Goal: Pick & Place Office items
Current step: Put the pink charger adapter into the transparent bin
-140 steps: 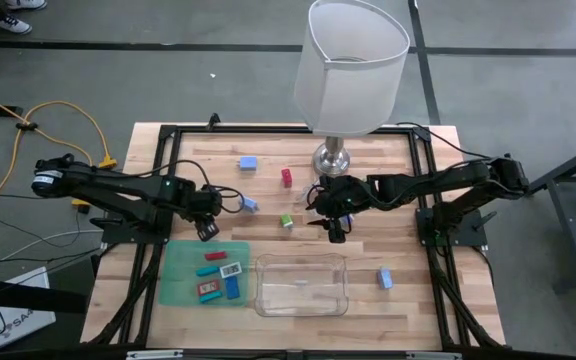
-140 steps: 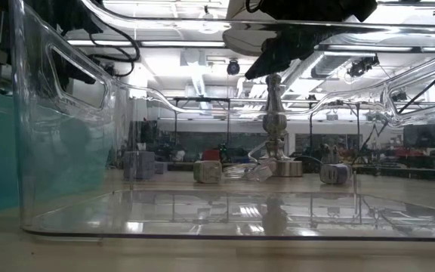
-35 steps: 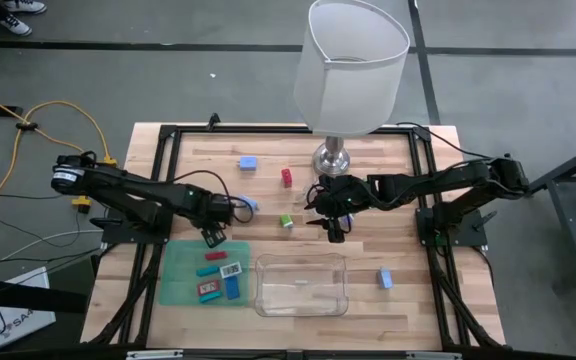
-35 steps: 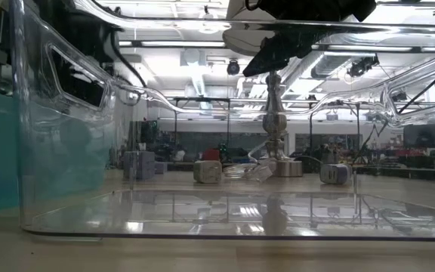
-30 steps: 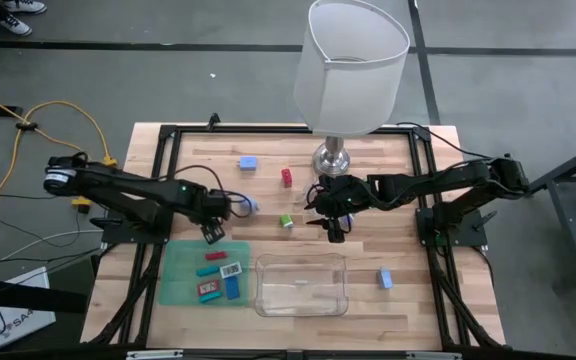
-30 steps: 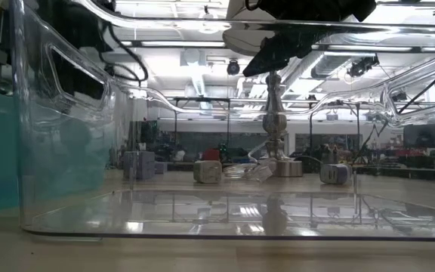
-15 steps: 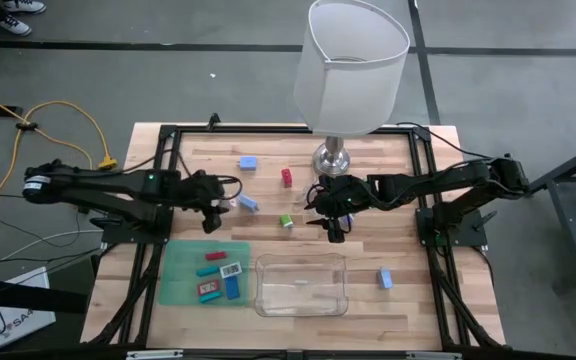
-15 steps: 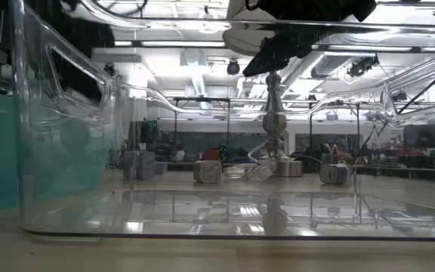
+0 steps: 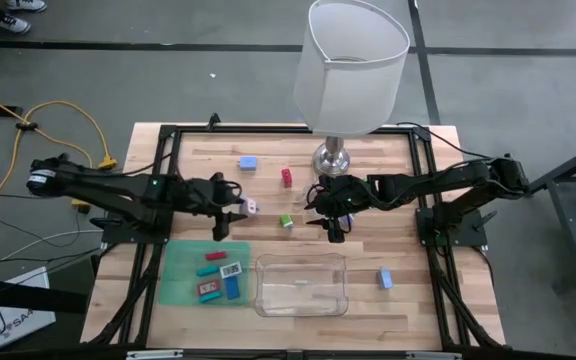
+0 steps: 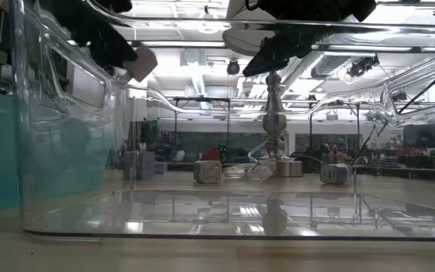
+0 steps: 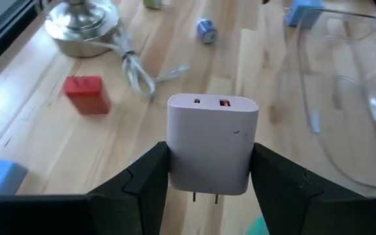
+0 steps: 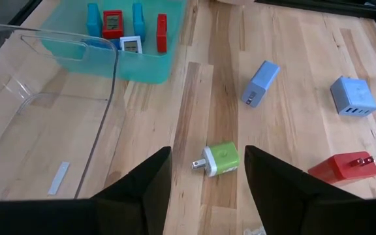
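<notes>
My left gripper [image 11: 211,156] is shut on a pale lilac plug block [image 11: 212,140], which is raised over the left middle of the table [image 9: 251,207]; in the low view it shows at the top left [image 10: 140,64]. My right gripper [image 12: 207,150] hangs open above the table's middle [image 9: 332,230], a green plug block [image 12: 219,160] lying flat just beyond its fingertips. Loose on the wood lie a red block [image 9: 287,177] and blue blocks [image 9: 248,162] [image 9: 384,278]; the right wrist view shows one more blue block [image 12: 261,83]. My left gripper pinches the lilac block by its two narrow sides [image 11: 173,163], one finger on each, on the half nearer its prongs [image 11: 204,194]. The fingers slant down toward the table's right. The block is lifted clear, its port face [image 11: 209,102] pointing away from the wrist.
A green tray [image 9: 180,280] at the near left holds several small red, blue and white pieces. Beside it stands a clear plastic tray [image 9: 302,300]. A white-shaded lamp [image 9: 353,65] on a silver base [image 9: 332,157] stands at the far middle, its cable [image 11: 136,68] trailing on the wood.
My left gripper has risen and tipped its fingers up from steeply down to a shallow slant, rolling somewhat. The lilac block has come up with it and now shows in the high and low views.
</notes>
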`<action>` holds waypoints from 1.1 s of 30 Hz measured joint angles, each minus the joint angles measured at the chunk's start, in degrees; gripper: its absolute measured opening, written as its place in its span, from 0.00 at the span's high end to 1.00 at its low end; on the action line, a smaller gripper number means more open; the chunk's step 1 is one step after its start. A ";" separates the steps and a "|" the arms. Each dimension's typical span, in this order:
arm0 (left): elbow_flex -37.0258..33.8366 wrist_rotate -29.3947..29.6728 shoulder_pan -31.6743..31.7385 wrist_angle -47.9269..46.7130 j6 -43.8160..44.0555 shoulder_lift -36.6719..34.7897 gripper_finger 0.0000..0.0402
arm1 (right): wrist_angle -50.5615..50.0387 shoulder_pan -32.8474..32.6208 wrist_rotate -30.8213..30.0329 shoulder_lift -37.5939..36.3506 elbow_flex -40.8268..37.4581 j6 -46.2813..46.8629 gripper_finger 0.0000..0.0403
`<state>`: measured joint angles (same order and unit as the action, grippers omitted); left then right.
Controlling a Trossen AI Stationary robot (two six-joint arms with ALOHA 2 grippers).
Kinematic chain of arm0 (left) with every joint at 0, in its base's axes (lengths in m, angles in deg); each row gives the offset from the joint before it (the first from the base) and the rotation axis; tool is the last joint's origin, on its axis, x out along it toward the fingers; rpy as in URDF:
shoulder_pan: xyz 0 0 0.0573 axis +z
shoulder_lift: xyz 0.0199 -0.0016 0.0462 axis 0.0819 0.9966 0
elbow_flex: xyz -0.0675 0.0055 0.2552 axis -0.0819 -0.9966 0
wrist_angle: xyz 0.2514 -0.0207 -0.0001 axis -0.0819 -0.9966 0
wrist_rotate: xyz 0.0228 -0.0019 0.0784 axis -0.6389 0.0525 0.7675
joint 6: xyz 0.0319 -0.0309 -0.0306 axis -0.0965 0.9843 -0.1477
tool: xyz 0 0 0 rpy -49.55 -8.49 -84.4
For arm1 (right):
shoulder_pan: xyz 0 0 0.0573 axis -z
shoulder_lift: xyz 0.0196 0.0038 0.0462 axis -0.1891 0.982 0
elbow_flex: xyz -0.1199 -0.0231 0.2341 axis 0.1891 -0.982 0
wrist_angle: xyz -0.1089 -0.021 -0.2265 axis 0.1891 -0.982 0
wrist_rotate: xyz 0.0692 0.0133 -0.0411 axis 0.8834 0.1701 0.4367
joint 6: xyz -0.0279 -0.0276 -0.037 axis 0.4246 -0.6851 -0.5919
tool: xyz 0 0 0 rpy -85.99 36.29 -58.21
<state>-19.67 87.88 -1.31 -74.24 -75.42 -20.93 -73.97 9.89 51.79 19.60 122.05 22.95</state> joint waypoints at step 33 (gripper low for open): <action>30.85 -4.16 -18.40 -3.27 0.98 43.31 0.55 | 0.37 0.00 0.00 0.00 0.00 -0.02 0.55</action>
<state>11.17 83.71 -19.71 -77.51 -74.44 22.39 -73.60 9.89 51.79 19.60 122.05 22.93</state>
